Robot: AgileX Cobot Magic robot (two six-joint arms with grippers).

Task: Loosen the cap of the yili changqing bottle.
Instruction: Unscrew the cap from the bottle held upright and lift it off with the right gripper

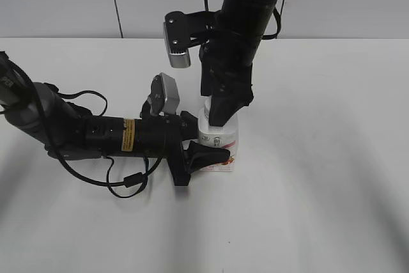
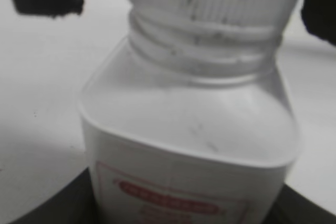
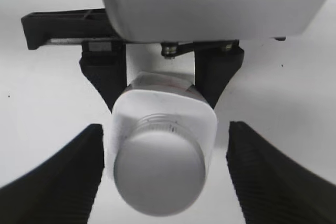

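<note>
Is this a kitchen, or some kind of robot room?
Probably a robot test bench, not a kitchen. A bare white table stands against a plain grey wall, and two black robot arms work on one small bottle; no sink, stove or dishes show.

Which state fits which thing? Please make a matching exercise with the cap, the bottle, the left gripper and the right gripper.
Things:
1. cap
2. bottle
3. left gripper
4. right gripper

States:
A. open, fingers on both sides of the cap, not touching it
B. shut on the bottle's body
C. upright on the table
D. sits on the neck, threads showing under it

Pairs: 1-D, 2-C, 3-B, 4-A
</note>
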